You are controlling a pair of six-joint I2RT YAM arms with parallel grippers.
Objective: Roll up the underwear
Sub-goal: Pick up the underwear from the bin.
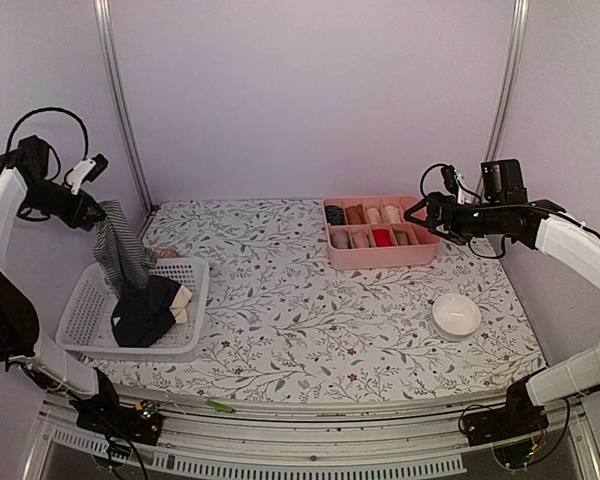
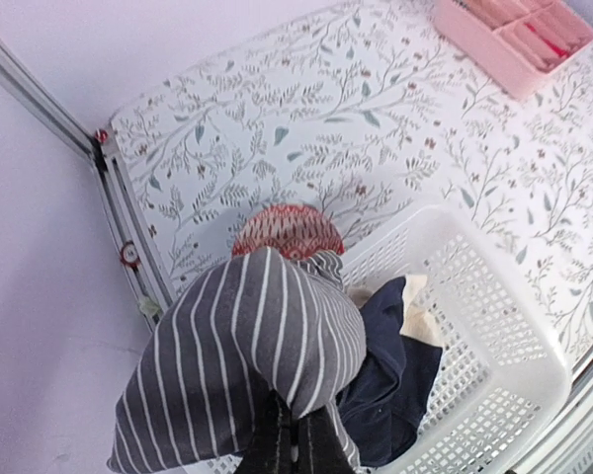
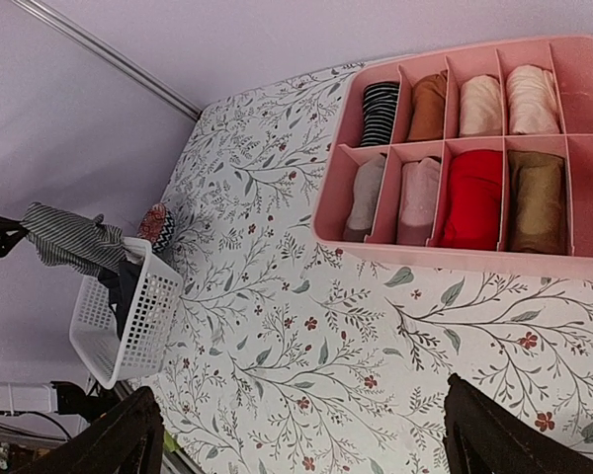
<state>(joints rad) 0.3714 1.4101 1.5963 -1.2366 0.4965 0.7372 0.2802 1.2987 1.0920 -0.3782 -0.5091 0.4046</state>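
Observation:
A grey-and-white striped underwear (image 1: pixel 120 245) hangs above the back of the white mesh basket (image 1: pixel 85 325), and my left gripper (image 1: pixel 88 212) is shut on its top. In the left wrist view the striped cloth (image 2: pixel 247 346) bulges over the closed dark fingers (image 2: pixel 277 444). In the basket (image 2: pixel 494 326) lie a dark navy piece (image 2: pixel 395 385) and a cream piece (image 2: pixel 420 316). My right gripper (image 1: pixel 416 212) hovers high beside the pink tray, open and holding nothing. Its fingers (image 3: pixel 109 439) stand far apart over the printed tablecloth.
The pink divided tray (image 1: pixel 380 260) at the back right holds several rolled garments (image 3: pixel 474 197). A white bowl (image 1: pixel 456 315) sits near the front right. A red patterned roll (image 2: pixel 287 229) lies on the table behind the basket. The left wall and its metal rail are close.

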